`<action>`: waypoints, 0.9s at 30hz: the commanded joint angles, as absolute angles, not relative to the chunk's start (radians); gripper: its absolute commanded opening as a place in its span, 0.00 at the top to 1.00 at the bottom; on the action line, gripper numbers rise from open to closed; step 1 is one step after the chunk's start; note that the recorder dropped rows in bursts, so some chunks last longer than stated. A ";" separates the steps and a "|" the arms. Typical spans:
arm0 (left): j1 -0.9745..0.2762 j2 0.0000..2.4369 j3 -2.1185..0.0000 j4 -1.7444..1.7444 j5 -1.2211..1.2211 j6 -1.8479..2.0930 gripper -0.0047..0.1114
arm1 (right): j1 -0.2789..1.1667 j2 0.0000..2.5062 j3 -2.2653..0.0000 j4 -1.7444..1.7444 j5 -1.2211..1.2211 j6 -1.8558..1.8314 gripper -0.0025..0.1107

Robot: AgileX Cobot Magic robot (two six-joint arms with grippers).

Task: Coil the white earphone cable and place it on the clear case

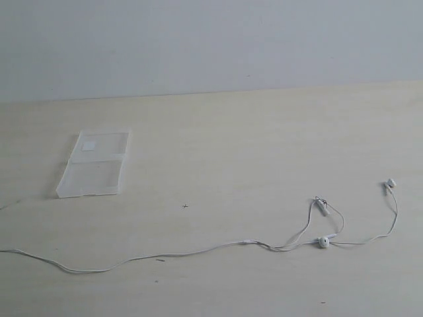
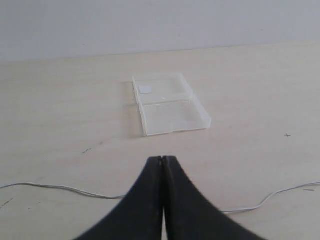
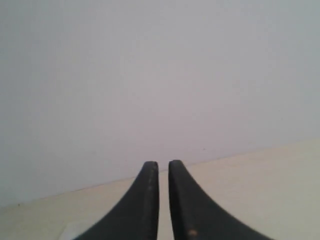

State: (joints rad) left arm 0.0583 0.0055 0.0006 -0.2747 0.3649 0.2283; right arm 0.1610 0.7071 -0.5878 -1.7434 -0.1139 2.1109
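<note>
Across the pale table [image 1: 264,145] the white earphone cable [image 1: 198,251] lies uncoiled, earbuds [image 1: 323,242] at the right, well apart from the clear case [image 1: 94,165] lying open at left. The left gripper [image 2: 161,160], tips pressed together, hangs over the cable, with the case beyond it. The right gripper [image 3: 163,165], slightly parted, holds nothing.

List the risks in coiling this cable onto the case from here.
The white earphone cable is thin and lies flat on the table; a pinch could slip off it.
Its strands cross near the earbuds, so coiling may tangle them.
The clear case is small; a springy coil could slide off.
</note>
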 commanded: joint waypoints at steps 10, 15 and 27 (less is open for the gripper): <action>0.059 0.000 0.000 -0.281 0.360 0.233 0.96 | 0.157 0.706 -0.557 -1.682 -0.258 1.869 0.82; 0.059 0.000 0.000 -0.281 0.360 0.233 0.96 | 0.157 0.706 -0.544 -1.336 -0.346 1.304 0.82; 0.059 0.000 0.000 -0.281 0.360 0.233 0.96 | 0.245 0.862 -0.576 -0.510 0.197 0.438 0.82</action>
State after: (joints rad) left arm 0.0583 0.0055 0.0006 -0.2747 0.3649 0.2283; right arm 0.2328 0.8073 -0.5556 -0.8121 0.0131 0.7112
